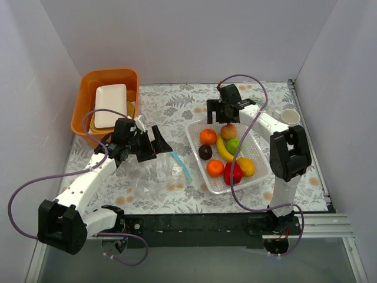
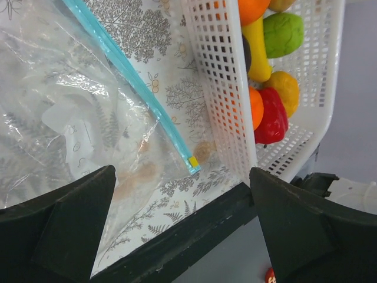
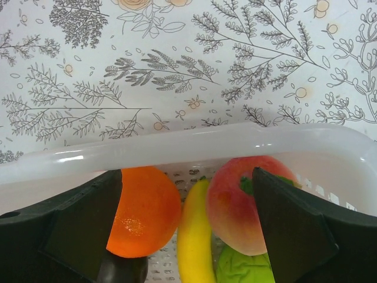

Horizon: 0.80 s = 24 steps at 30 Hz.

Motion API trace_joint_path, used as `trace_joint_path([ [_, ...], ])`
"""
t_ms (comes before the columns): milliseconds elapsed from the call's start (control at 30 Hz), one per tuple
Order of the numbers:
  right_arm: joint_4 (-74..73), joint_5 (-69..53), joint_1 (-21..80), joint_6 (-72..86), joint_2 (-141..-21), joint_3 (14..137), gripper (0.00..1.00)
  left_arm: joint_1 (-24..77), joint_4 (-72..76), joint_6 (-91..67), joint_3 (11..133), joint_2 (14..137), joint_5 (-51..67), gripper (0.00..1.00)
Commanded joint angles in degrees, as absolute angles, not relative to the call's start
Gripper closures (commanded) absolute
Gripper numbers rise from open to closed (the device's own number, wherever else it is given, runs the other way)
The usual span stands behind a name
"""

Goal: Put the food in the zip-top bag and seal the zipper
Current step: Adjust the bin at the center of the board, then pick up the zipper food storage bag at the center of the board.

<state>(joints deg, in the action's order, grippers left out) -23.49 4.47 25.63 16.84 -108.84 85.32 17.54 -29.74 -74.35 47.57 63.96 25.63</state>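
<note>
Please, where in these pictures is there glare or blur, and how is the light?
Top external view: the light is soft and even, the shadows are faint, and there is no strong glare. Left wrist view: white glare sits on the crinkles of the zip-top bag, while the zipper is crisp. Right wrist view: a bright streak lies on the basket rim, and the orange is sharp.

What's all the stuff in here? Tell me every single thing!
basket: one, white, right of centre
oranges: two, orange, in basket
banana: one, yellow, in basket
apple: one, red-pink, basket's far end
green ball: one, in basket
dark ball: one, purple-black, in basket
pepper: one, red, in basket
lemon: one, yellow, in basket
zip-top bag: one, clear, left of basket
zipper: one, light blue, bag's edge
bin: one, orange, far left
tray: one, white, inside bin
cup: one, white, far right
left arm: jaws open, over bag
right arm: jaws open, over basket's far rim
</note>
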Motion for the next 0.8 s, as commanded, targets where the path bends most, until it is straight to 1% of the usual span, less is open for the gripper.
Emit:
trace_joint_path([
  [0,-22.24,6.52,25.4,17.84,-108.63,87.37,0.02,21.17,-32.6,-72.07,51.67,67.84,21.37,0.02],
  [100,-21.89,2.81,25.66,17.31,-105.48,85.27,0.02,23.81,-35.32,-71.72,53.78,71.09,15.66,0.02],
  [167,-19.87,0.81,25.75,17.93,-99.78,80.79,0.02,24.17,-37.43,-72.77,53.97,71.98,12.76,0.02],
  [200,-18.73,0.44,25.75,19.15,-97.41,79.03,0.02,24.17,-37.79,-73.12,53.36,71.63,9.52,0.02],
  [233,-16.55,-2.17,26.01,19.86,-92.51,75.62,0.02,24.17,-38.23,-74.34,52.74,71.2,7.75,0.02],
  [267,-15.31,-5.07,26.45,20.3,-90.2,74.19,0.02,24.17,-38.93,-74.88,52.13,70.58,5.82,0.02],
  [333,-14.77,-7.02,28.55,21.44,-84.24,72.08,0.02,24.08,-39.37,-76.54,50.02,68.47,3.09,0.02],
  [433,-13.89,-12.9,32.5,23.2,-80.17,69.44,0.02,24.08,-41.04,-79.09,45.64,66.02,0.71,0.02],
  [500,-14.5,-15.46,34.88,24.43,-79.54,68.38,0.02,24.08,-42.71,-82.43,42.99,64.0,-2.19,0.02],
  [633,-13.01,-17.32,42.86,26.45,-79.89,66.27,0.09,24.08,-46.66,-89.28,42.19,59.42,-5.36,0.02],
  [667,-12.66,-16.97,44.2,26.98,-80.41,66.1,0.13,24.0,-47.28,-90.69,41.49,58.02,-6.14,0.02],
  [733,-12.57,-16.79,47.09,27.77,-82.51,66.01,0.18,23.91,-47.63,-94.29,39.91,57.66,-4.67,0.02],
  [767,-12.74,-16.53,47.81,28.38,-83.31,66.18,0.22,23.91,-46.85,-95.35,37.73,57.57,-1.96,0.02],
])
